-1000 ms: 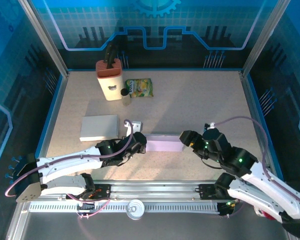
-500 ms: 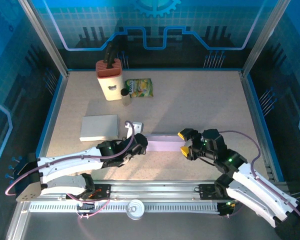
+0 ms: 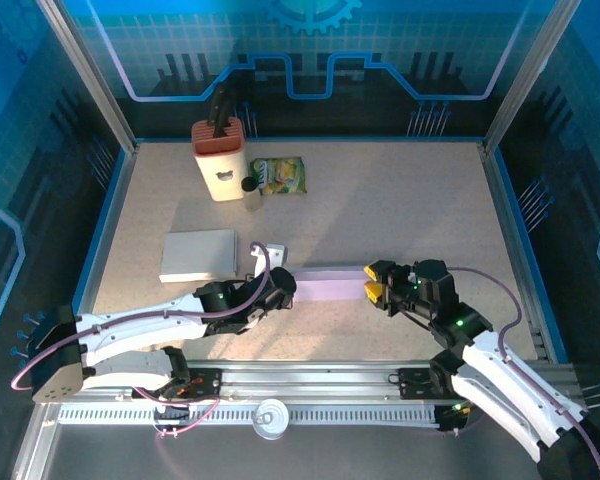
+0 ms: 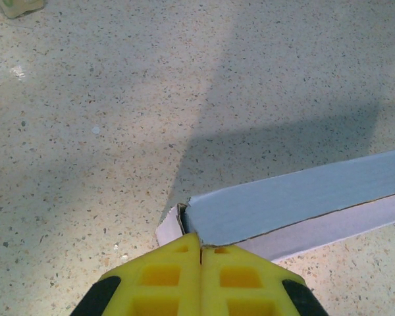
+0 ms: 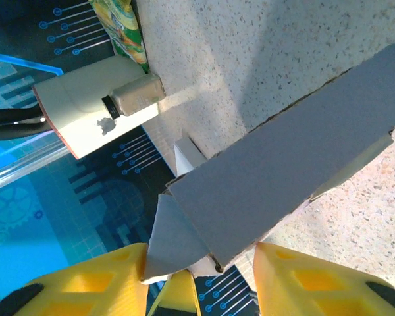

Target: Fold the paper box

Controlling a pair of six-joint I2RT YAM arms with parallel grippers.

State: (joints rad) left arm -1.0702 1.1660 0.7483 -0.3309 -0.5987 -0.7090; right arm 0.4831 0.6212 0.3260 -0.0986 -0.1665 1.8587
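Observation:
The paper box [image 3: 328,285] is a long, pale lavender carton held up above the table's near middle. My left gripper [image 3: 283,290] is at its left end. In the left wrist view its yellow fingers [image 4: 201,247] are shut, tips pressed against the corner of the box [image 4: 296,204], where an end flap gapes slightly. My right gripper [image 3: 373,282] is at the box's right end. In the right wrist view its jaws [image 5: 201,255] stand apart astride the grey box end [image 5: 283,171]. A loose end flap [image 5: 174,237] rests against the left finger [image 5: 92,283].
At the back left stand a white and orange holder [image 3: 218,158], a small bottle [image 3: 250,190] and a green snack packet [image 3: 279,176]. A flat grey slab [image 3: 198,254] lies left of the box. The metal rail [image 3: 310,385] runs along the near edge.
My right gripper has come down and turned at the box's right end and its jaws have narrowed around it. The left arm and the box have stayed put.

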